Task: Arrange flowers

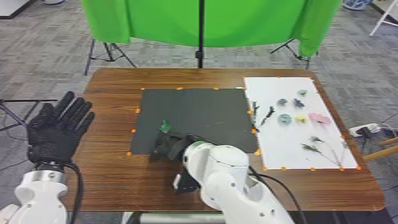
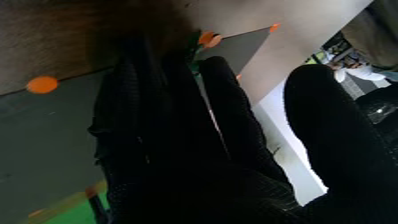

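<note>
Green sprig (image 1: 165, 126): on or just above the black sheet (image 1: 195, 107), towards its near left corner, tip pointing away from the robot. Its placing suggests the start of an arrangement there.
Right hand (image 1: 171, 146): over that same corner, beside the sprig. In the wrist view its fingers (image 2: 233, 102) are extended, fairly straight, with the thumb apart; green shows between them. Whether they carry the sprig or merely touch it, I cannot tell. The low reach would suit setting a light stem down flat.
Black sheet: the landmark, probably the ground for the arrangement, its plain dark face making colours stand out. Orange tape (image 1: 179, 88) along its edges likely keeps it from sliding.
Flower heads: right of the black sheet, on the white sheet (image 1: 271, 87). The pink flower (image 1: 319, 118), yellow flower (image 1: 300, 119) and pale teal flower (image 1: 284, 119) sit close together, smaller blue and green heads beyond them; laid out singly, presumably for easy picking.
Stems: dark sprigs (image 1: 268, 115) by the black sheet's right edge; leafy stems (image 1: 322, 149) nearer the robot, kept as a separate group.
Left hand (image 1: 60, 131): left of the black sheet, fingers straight and released, holding nothing, leaving the working area free.
Surface (image 1: 115, 185): brown wood, surrounding the black sheet.
</note>
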`<state>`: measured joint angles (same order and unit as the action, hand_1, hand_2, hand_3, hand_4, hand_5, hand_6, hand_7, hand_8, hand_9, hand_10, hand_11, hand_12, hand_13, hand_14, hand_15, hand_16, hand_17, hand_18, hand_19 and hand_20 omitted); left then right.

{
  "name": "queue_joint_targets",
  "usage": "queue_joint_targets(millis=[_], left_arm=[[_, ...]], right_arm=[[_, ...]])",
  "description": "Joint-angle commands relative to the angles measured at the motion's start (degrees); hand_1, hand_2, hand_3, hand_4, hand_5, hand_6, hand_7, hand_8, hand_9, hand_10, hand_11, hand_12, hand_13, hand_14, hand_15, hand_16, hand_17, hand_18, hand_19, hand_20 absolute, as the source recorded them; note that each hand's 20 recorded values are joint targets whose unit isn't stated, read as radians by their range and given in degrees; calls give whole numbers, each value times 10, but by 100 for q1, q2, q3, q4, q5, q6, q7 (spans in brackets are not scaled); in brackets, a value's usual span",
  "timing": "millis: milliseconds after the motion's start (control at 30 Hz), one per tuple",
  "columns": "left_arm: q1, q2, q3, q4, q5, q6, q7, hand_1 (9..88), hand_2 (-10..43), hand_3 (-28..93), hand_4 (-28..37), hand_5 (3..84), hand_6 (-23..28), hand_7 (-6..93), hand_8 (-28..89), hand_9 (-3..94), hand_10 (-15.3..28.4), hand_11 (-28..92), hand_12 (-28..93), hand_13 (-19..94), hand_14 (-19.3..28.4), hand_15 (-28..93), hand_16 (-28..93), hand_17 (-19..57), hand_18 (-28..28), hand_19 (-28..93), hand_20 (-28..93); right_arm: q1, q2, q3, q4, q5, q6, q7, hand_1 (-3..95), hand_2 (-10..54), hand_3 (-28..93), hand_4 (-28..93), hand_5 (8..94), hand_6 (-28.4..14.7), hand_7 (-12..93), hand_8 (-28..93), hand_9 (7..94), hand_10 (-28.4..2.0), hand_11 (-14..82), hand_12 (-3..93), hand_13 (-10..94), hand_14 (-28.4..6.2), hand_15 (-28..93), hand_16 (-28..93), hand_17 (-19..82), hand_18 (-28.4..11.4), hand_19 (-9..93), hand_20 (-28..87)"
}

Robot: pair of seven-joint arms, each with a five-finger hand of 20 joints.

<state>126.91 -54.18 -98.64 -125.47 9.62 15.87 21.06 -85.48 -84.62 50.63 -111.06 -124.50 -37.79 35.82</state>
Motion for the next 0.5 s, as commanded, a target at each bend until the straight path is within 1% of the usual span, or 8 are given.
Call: queue_joint_targets(millis=[33,133,167,233,300,333,400,500], left_arm=[[11,-10,34,51,24,4,-90,245,145,780,-283,444,72,92,-91,389,128,141,78,326,113,151,-24,-37,121,295,118],[53,-49,12,49,19,-21,-4,245,144,781,-283,444,72,92,-91,389,128,143,80,325,115,155,-23,-37,121,294,119],[108,-71,-17,35,19,-33,24,245,144,781,-283,444,72,92,-91,388,128,143,80,324,115,156,-22,-38,121,295,119],[193,-103,-64,13,3,-32,105,245,144,781,-283,444,71,92,-91,388,128,143,80,323,117,157,-22,-38,121,296,119],[249,-108,-95,-1,-1,-14,121,245,144,781,-283,443,71,92,-91,387,128,143,80,322,118,158,-21,-39,121,296,119],[255,-112,-97,-1,-11,-14,110,246,145,781,-283,443,71,92,-91,387,128,143,80,323,118,159,-21,-39,121,296,119],[233,-117,-57,-2,-11,-24,114,246,145,781,-283,443,71,92,-91,387,128,143,80,322,118,160,-21,-39,121,297,119],[243,-133,-49,-12,7,-42,137,246,145,782,-283,443,70,93,-90,387,129,144,81,322,119,163,-21,-39,121,297,119]], right_arm=[[-162,-107,-76,57,32,-5,4,233,111,798,-216,516,-72,74,-96,481,-217,74,111,479,-197,377,139,266,-252,849,335],[-126,-48,-15,23,117,32,72,230,106,796,-214,516,-54,80,-98,471,-223,68,109,479,-200,378,136,266,-253,848,332],[-125,-37,31,-9,190,17,110,231,105,794,-214,517,-49,81,-100,467,-225,65,108,479,-200,379,135,266,-252,848,331],[-111,28,82,-82,304,246,130,230,101,793,-214,511,-41,81,-103,456,-230,62,105,479,-203,379,134,267,-253,849,330],[-93,38,133,-135,193,329,7,227,95,794,-214,439,-31,76,-102,439,-236,62,105,478,-205,386,131,268,-255,853,325],[-79,30,152,-149,185,359,-16,227,93,792,-215,425,-29,76,-103,435,-238,62,105,478,-206,388,131,268,-255,852,323],[-59,12,195,-215,302,329,49,226,89,790,-215,409,-27,76,-103,432,-239,60,105,477,-207,391,130,266,-254,850,319],[-74,42,233,-371,445,322,19,225,87,787,-216,419,-28,79,-104,433,-238,61,106,476,-207,390,129,263,-255,844,314]])
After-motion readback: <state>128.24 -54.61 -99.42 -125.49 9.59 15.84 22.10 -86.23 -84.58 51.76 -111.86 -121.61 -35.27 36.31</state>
